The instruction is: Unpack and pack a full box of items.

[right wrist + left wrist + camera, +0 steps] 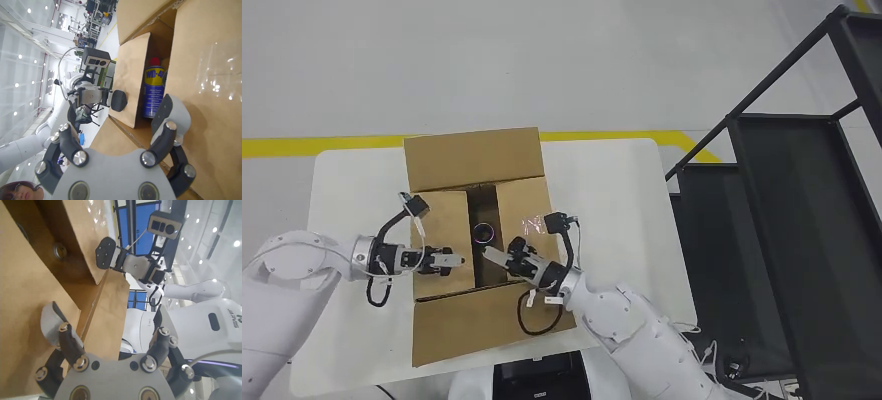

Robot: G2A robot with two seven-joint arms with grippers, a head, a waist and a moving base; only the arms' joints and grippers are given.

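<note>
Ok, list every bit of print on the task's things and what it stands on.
Spray can: a brand name in big blue letters on yellow, its end hidden; not quoted.
Same can: small white lines below, too small to read.
Cardboard box: no readable print.

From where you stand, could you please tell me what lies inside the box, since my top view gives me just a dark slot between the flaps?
Observer: The right wrist view looks into the cardboard box and shows a blue and yellow spray can with a red cap.
Operator: Thank you. Is the right gripper open?
Observer: Yes, it is open, one finger lying over a flap beside the can.
Operator: And the left gripper?
Observer: Open too, with a flap's edge between its fingers.
</note>
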